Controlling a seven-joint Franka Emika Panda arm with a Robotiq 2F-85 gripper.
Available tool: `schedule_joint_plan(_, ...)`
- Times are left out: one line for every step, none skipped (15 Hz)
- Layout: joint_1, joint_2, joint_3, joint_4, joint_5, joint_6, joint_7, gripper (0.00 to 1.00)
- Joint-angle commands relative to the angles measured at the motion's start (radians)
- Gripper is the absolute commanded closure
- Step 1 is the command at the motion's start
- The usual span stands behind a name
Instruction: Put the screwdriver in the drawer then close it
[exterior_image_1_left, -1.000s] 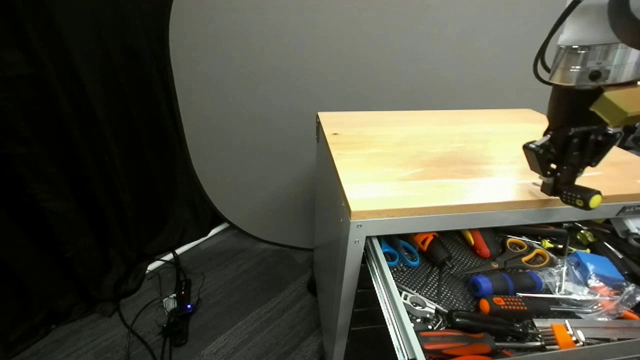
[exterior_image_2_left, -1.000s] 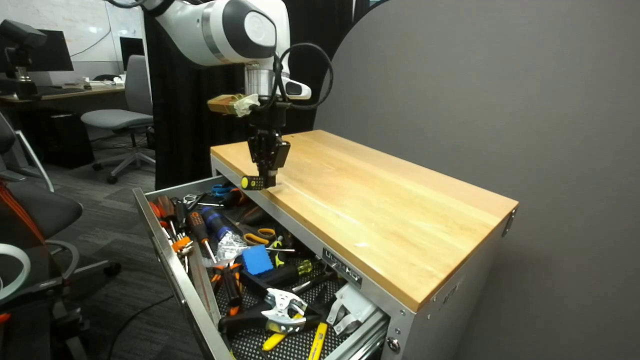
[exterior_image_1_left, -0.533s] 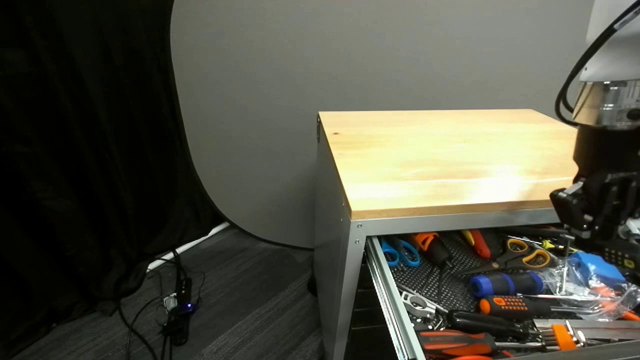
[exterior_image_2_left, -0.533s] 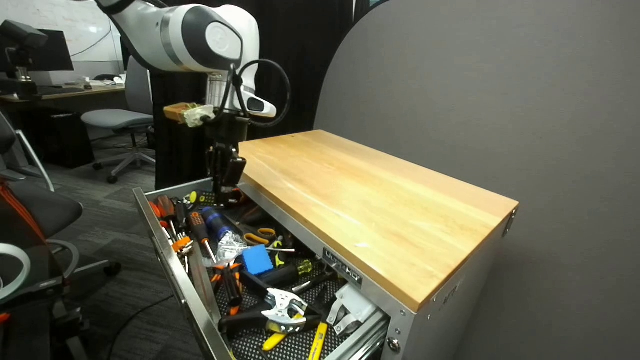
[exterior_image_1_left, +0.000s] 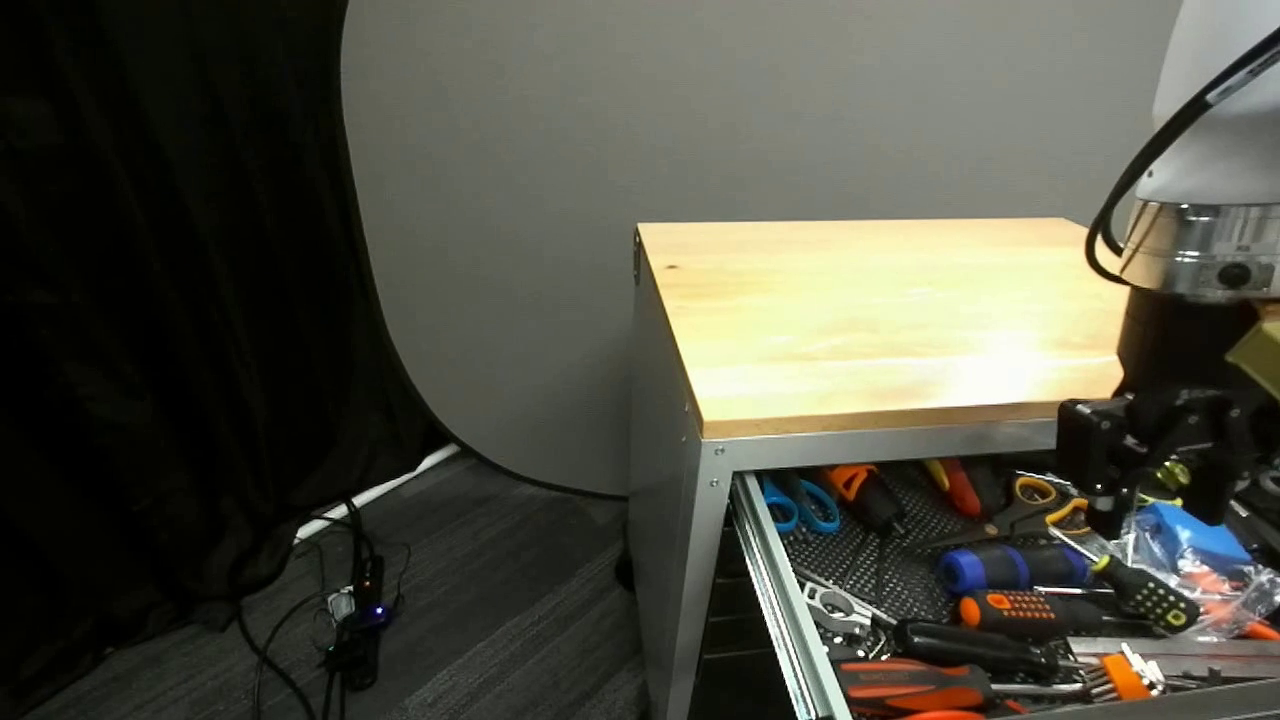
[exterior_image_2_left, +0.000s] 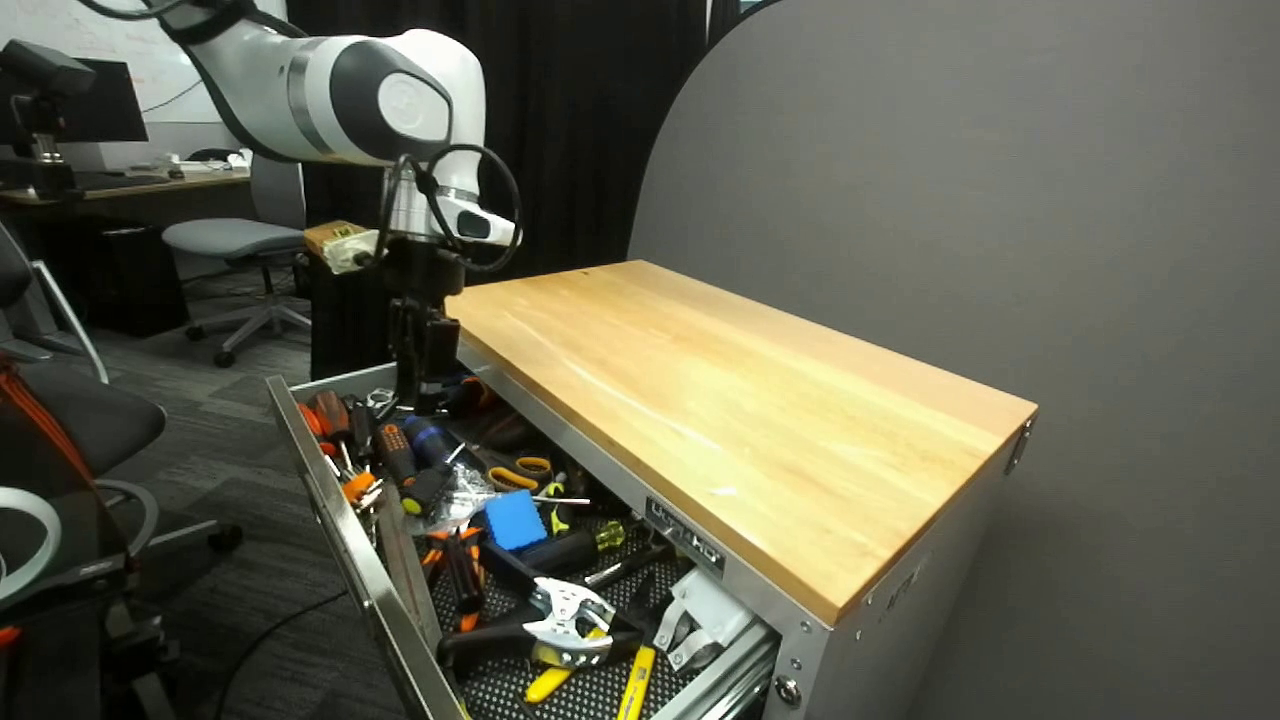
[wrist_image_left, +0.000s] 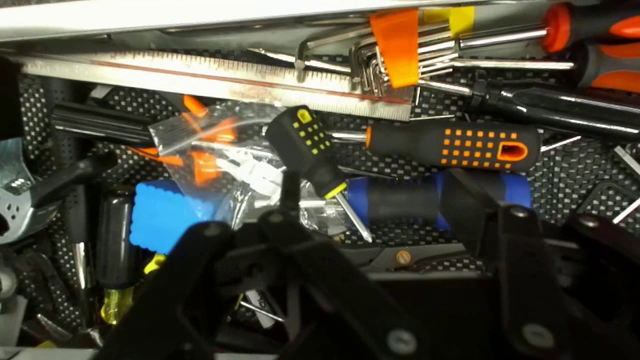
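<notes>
The black screwdriver with yellow marks lies loose in the open drawer, its handle (wrist_image_left: 306, 142) and short metal shaft on top of other tools and near a clear plastic bag. It also shows in both exterior views (exterior_image_1_left: 1155, 597) (exterior_image_2_left: 425, 487). The drawer (exterior_image_2_left: 345, 560) is pulled out from under the wooden top; its side rail (exterior_image_1_left: 785, 600) shows too. My gripper (exterior_image_1_left: 1158, 510) is open and empty just above the drawer's tools, near the top's front edge. In the wrist view its fingers (wrist_image_left: 377, 197) stand wide apart. It also shows in an exterior view (exterior_image_2_left: 422, 400).
The cabinet's wooden top (exterior_image_1_left: 880, 330) stands beside the gripper, higher than the drawer. The drawer holds an orange-dotted screwdriver (wrist_image_left: 460, 145), a blue-black handle (wrist_image_left: 400, 200), a blue block (wrist_image_left: 162, 215), a ruler (wrist_image_left: 225, 82) and a metal clamp (exterior_image_2_left: 570, 620). A chair (exterior_image_2_left: 235, 235) stands behind.
The gripper has moved off the wooden top's edge, out over the drawer and down. It has opened and let go of the screwdriver, which has dropped onto the tools in the drawer.
</notes>
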Motion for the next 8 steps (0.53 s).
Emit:
schedule_joint_plan(-0.025,-0.030,0.010,-0.020,0.096,-0.108,-0.051,0.00)
schedule_joint_plan(-0.032,-0.040,0.009,-0.035,0.126,-0.150,-0.062,0.00)
schedule_joint_plan(-0.040,-0.044,0.006,-0.049,0.152,-0.165,-0.057,0.00)
schedule_joint_plan(-0.048,-0.044,0.001,-0.070,0.181,-0.178,-0.049,0.00)
schedule_joint_plan(-0.054,-0.047,-0.001,-0.089,0.198,-0.185,-0.044,0.00)
schedule_joint_plan(-0.060,-0.047,-0.007,-0.108,0.210,-0.194,-0.028,0.00)
schedule_joint_plan(-0.065,-0.046,-0.014,-0.127,0.214,-0.200,-0.021,0.00)
schedule_joint_plan(-0.070,-0.046,-0.019,-0.143,0.215,-0.202,-0.019,0.00)
